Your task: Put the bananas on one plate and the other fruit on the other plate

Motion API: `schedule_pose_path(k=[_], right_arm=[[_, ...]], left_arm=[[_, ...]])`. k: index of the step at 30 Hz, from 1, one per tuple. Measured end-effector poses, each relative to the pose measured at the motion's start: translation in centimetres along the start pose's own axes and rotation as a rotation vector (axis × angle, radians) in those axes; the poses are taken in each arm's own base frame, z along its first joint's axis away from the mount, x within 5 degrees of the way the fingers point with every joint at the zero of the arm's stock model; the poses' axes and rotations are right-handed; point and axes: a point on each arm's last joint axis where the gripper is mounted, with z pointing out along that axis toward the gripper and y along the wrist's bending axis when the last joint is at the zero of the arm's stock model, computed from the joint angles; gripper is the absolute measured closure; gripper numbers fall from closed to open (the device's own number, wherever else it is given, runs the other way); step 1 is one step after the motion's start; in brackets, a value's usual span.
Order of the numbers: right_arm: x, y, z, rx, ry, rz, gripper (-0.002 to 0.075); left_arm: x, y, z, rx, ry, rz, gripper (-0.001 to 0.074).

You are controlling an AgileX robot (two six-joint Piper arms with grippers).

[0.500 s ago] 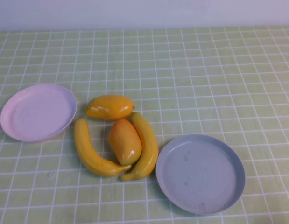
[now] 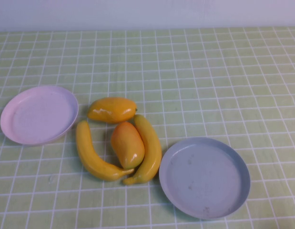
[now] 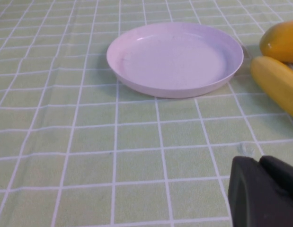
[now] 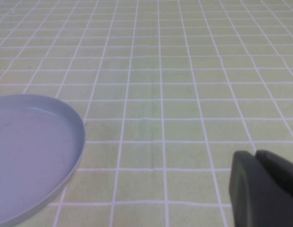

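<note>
Two yellow bananas lie on the cloth in the high view, one on the left (image 2: 92, 155) and one on the right (image 2: 148, 150). One orange-yellow mango (image 2: 127, 144) lies between them and a second mango (image 2: 112, 109) lies just behind. The pale pink plate (image 2: 38, 114) is empty at the left; the grey-blue plate (image 2: 204, 177) is empty at the front right. Neither arm shows in the high view. My left gripper (image 3: 261, 161) is shut and empty, near the pink plate (image 3: 174, 59). My right gripper (image 4: 256, 155) is shut and empty beside the grey-blue plate (image 4: 32, 151).
A green checked tablecloth (image 2: 209, 76) covers the table up to a white wall at the back. In the left wrist view a banana (image 3: 278, 85) and a mango (image 3: 281, 41) lie to the right of the pink plate.
</note>
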Motion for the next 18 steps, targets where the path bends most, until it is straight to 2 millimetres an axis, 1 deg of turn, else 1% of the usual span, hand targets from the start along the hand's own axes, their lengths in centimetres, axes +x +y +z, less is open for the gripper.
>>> schedule_pose_path(k=[2,5,7,11,13,15,18], right_arm=[[0.0,0.0,0.0,0.000,0.000,0.000,0.0743],[0.0,0.0,0.0,0.000,0.000,0.000,0.0743],[0.0,0.0,0.0,0.000,0.000,0.000,0.0743],[0.0,0.0,0.0,0.000,0.000,0.000,0.0743],[0.0,0.0,0.0,0.000,0.000,0.000,0.0743],[0.0,0.0,0.0,0.000,0.000,0.000,0.0743],[0.0,0.0,0.0,0.000,0.000,0.000,0.0743]], left_arm=[[-0.1,0.0,0.0,0.001,-0.010,-0.012,0.0734],[-0.3,-0.1,0.0,0.016,-0.033,-0.099,0.0734],[-0.7,-0.2,0.0,0.033,-0.073,-0.197,0.0734],[-1.8,-0.3,-0.2,0.085,-0.190,-0.482,0.0734],[-2.3,-0.2,-0.3,0.097,-0.235,-0.567,0.0734],[-2.5,-0.1,-0.4,0.099,-0.270,-0.603,0.0734],[-2.5,-0.2,-0.3,0.104,-0.263,-0.620,0.0734]])
